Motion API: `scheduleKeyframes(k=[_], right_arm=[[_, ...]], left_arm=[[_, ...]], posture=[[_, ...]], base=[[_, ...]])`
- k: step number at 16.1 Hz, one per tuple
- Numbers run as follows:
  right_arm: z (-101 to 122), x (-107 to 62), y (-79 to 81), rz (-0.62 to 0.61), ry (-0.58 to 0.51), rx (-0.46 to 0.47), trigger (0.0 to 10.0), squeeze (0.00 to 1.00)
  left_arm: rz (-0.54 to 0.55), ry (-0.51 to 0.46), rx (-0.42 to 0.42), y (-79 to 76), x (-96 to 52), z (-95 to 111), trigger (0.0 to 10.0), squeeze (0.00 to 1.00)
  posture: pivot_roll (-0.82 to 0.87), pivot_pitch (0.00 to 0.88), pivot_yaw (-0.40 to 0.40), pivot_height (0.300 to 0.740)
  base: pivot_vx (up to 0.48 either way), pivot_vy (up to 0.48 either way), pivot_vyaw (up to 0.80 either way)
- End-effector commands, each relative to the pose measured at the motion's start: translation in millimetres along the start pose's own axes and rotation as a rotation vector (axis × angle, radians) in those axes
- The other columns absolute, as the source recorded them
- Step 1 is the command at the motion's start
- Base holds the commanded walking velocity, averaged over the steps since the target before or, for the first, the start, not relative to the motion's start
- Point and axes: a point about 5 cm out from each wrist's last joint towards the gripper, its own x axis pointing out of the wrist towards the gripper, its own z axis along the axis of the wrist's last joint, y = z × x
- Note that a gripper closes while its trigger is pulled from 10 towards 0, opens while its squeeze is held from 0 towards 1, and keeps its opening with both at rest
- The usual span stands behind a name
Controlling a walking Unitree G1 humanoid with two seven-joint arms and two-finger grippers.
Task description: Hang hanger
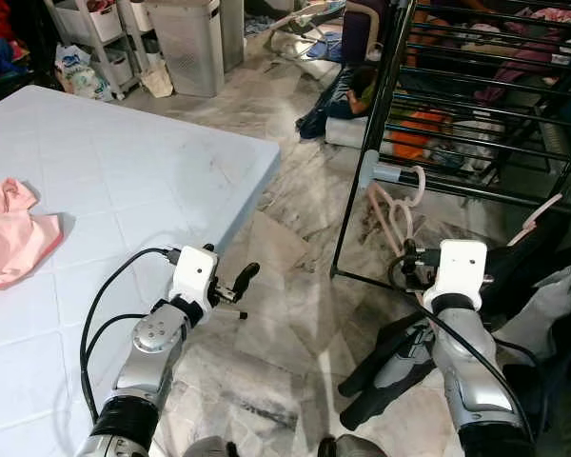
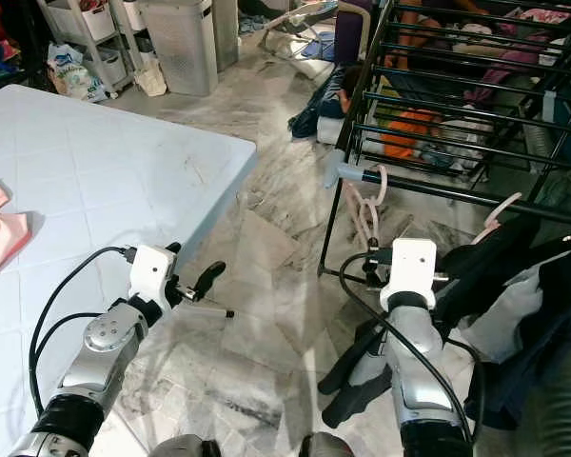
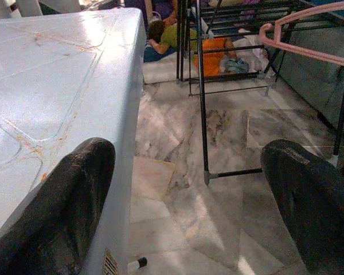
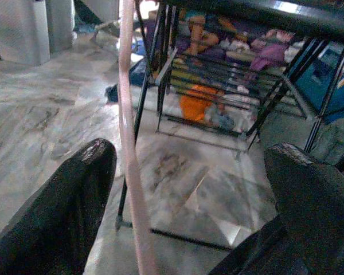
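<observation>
Pink hangers hang from the lower bar of the black drying rack. My right gripper sits just below them, open. In the right wrist view a pink hanger rod runs between its fingers, close to one finger; I cannot tell whether it touches. My left gripper is open with nothing in it, held over the floor beside the pale blue table. Another pink hanger carries dark clothing at the rack's right end.
A pink cloth lies on the table at the left. Dark garments hang above the marble floor under my right arm. A grey laundry basket and shelves stand at the back. Clothes are piled under the rack.
</observation>
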Motion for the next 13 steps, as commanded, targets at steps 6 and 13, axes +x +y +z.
scheduleKeyframes(k=[6, 13], right_arm=[[13.1, -2.0, -19.4, -0.113, -0.054, -0.031, 10.0, 0.00], [5.6, -0.2, -36.1, -0.241, 0.011, -0.023, 10.0, 0.00]], left_arm=[[-0.013, 0.052, -0.006, -3.9, -1.4, -10.6, 10.0, 0.00], [-0.019, 0.057, -0.001, -3.2, -0.3, -10.3, 10.0, 0.00]], posture=[[-0.06, 0.000, 0.026, 0.740], [-0.06, 0.000, 0.032, 0.740]], base=[[0.000, 0.000, 0.00], [0.000, 0.000, 0.00]])
